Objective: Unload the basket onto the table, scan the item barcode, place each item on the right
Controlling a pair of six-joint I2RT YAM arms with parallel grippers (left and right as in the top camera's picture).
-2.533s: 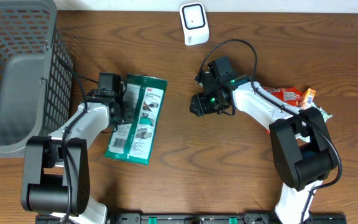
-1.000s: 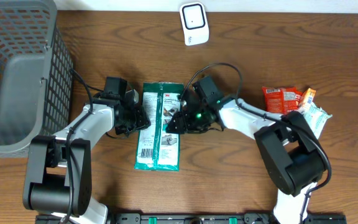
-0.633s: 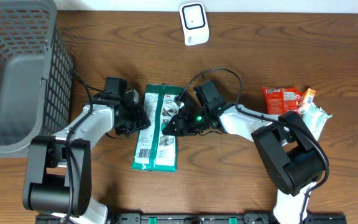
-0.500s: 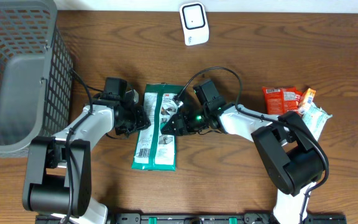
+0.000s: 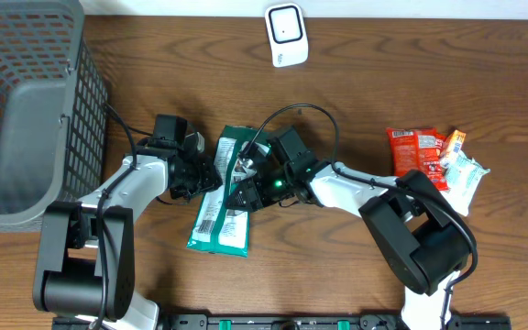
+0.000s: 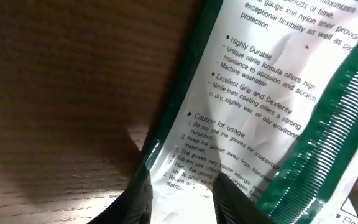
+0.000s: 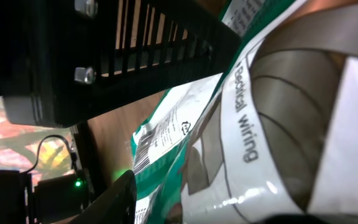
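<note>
The left gripper's (image 6: 182, 200) 2 black fingers (image 6: 137, 200) are partly open over one long edge of a flat green-and-white plastic package (image 6: 253, 106). Its white face reads "Highly Durable", "Excellent Grip and Dexterity", "Machine washable" and "Caution for usage". The right gripper (image 5: 244, 191) sits at the opposite edge. The film crowds against its lower finger (image 7: 122, 198) (the word "wiring" is legible there), but I cannot tell whether those fingers pinch it. The package lies slanted between the 2 grippers over the brown wooden table (image 5: 356, 266). Well beyond the right fingers stands a white box-shaped scanner (image 5: 285, 35). Left of the left fingers is a grey plastic mesh basket (image 5: 26, 110). Far right of the right fingers lie red and pale snack packets (image 5: 417, 147).
</note>
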